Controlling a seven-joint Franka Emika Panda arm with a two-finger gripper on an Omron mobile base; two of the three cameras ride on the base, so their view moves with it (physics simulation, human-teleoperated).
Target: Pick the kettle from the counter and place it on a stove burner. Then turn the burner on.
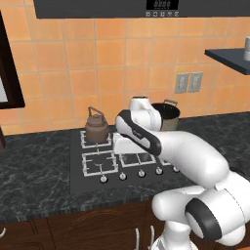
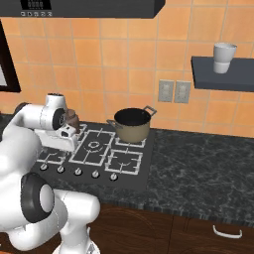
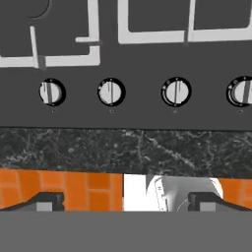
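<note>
While the small squat brown-copper kettle [image 1: 96,128] sits on the small square grey wire-grate burner [image 1: 95,139] at the cooktop's back-left corner, about 10 o'clock from the cooktop's middle in the left base view, the white arm bends low across the black five-burner cooktop [image 1: 78,171]. In the right base view the arm's wrist covers most of the kettle. The two-finger gripper [image 3: 126,202] hangs above the front row of round silver knobs [image 3: 111,92], its dark fingertips [image 3: 47,201] spread wide apart with nothing between them. In the hand view four knobs lie in a line at 12 o'clock from the fingertips, with the dark grey-black marbled stone counter [image 3: 123,147] between. The larger olive stockpot with a dark rim [image 2: 131,124] stands on the back-right burner, at 3 o'clock from the kettle. A white cup [image 2: 223,57] rests on a dark wall shelf [image 2: 223,79] at 2 o'clock from the stockpot.
</note>
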